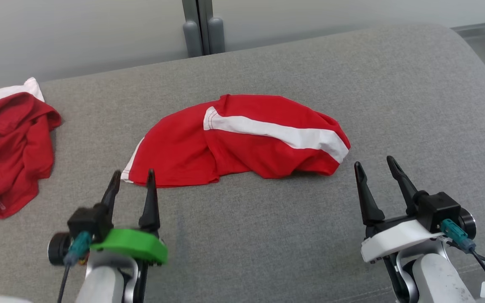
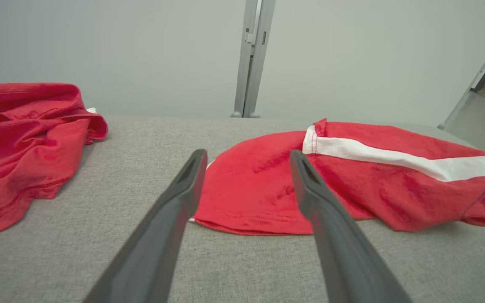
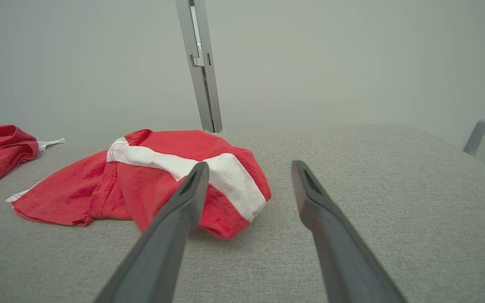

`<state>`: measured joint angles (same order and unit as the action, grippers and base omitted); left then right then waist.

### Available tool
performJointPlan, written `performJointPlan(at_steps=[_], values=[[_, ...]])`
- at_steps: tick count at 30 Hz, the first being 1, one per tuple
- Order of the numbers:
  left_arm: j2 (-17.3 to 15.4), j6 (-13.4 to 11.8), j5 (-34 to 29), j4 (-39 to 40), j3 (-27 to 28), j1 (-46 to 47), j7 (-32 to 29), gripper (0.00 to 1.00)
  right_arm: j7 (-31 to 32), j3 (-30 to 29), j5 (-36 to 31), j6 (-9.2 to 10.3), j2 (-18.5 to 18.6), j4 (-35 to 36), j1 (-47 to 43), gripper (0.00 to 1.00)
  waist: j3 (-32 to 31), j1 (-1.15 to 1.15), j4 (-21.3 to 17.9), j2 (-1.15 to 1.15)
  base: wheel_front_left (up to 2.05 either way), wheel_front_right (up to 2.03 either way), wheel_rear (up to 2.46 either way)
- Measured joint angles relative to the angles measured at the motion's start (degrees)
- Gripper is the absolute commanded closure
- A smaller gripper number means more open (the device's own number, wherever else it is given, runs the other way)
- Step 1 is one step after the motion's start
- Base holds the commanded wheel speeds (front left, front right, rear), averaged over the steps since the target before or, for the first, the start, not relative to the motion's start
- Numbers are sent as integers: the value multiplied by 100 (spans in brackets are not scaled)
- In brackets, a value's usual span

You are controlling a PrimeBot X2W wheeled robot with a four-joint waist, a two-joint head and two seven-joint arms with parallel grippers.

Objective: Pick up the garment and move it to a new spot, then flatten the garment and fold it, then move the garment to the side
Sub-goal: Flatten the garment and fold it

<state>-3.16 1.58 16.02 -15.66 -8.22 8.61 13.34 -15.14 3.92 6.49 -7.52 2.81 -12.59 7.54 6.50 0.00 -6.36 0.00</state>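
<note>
Red garment [image 1: 242,143] lies crumpled, unfolded — left gripper [image 1: 134,173] and right gripper [image 1: 373,162] spread empty by its near edge — so lifting, flattening, folding all seem left.

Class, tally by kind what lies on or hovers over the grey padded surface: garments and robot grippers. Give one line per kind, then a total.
Garments: 2, the striped red garment in the middle and the crumpled red-and-white garment at the left, counted as one.
Grippers: 2, the left gripper and the right gripper, both open.
Total: 4
</note>
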Motion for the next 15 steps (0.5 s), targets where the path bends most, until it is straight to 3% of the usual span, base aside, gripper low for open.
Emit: performJointPlan(at_steps=[6, 15], values=[[-123, 229, -123, -513, -275, 1363, -778, 0, 0, 14, 89, 0, 1, 104, 247, 0, 355, 0, -151, 0, 0, 0, 0], [-126, 448, 453, -1274, -366, 2503, -1706, 0, 0, -76, 300, 0, 5, 170, 416, 0, 943, 0, -609, 0, 0, 0, 0]])
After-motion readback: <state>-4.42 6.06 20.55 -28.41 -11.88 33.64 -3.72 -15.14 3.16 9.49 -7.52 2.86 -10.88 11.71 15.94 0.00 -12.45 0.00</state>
